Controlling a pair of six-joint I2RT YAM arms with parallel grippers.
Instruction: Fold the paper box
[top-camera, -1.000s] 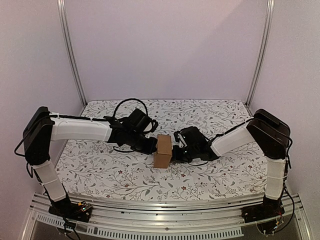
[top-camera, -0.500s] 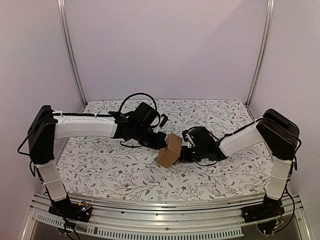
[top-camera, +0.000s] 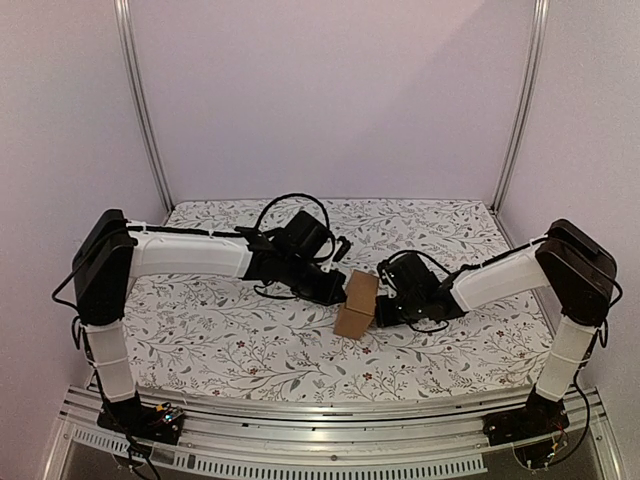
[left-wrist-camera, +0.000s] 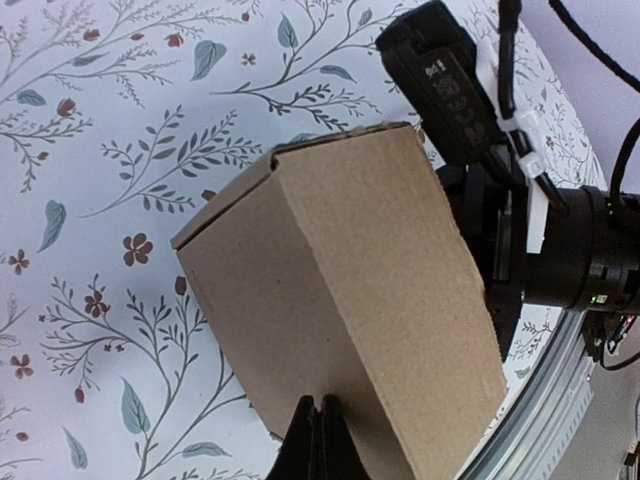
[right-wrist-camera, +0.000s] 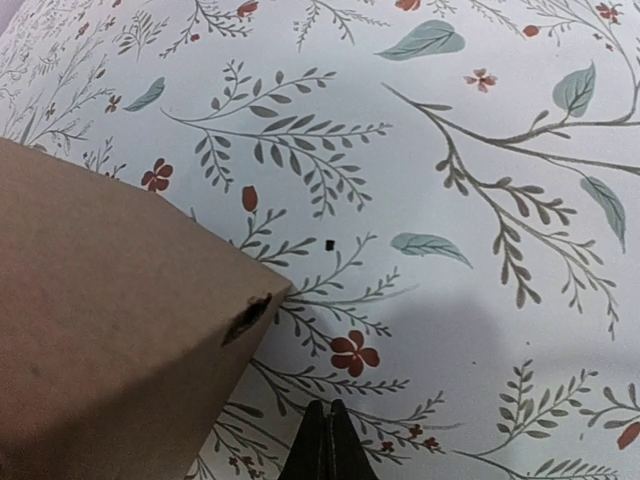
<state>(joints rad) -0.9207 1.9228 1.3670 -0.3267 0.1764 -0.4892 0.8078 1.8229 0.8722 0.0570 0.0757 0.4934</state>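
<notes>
**Box (top-camera: 356, 305)** – a brown cardboard carton, already raised from sheet to a closed-looking block. It stands near the middle of the table (top-camera: 200, 345), tilted, with its top leaning toward the right arm and one lower edge on the floral cloth. In the left wrist view the broad face and one narrow side are flat and meet at a clean fold, and a flap line runs along the far end. The right wrist view shows a small notch at one corner.

**Left gripper (top-camera: 337, 288)** – fingers pressed together with nothing between them. The tips lie at the box's left face and seem to touch it.

**Right gripper (top-camera: 384, 306)** – fingers likewise pressed together and holding nothing. The tips are just beside the box's right side, over bare cloth, and contact cannot be told.

**Progress** – judged late. The body is formed and every visible face is closed. The underside and the far end are hidden, so a last untucked flap cannot be ruled out. What seems left is to square the box, set it down flat and draw the arms clear.
</notes>
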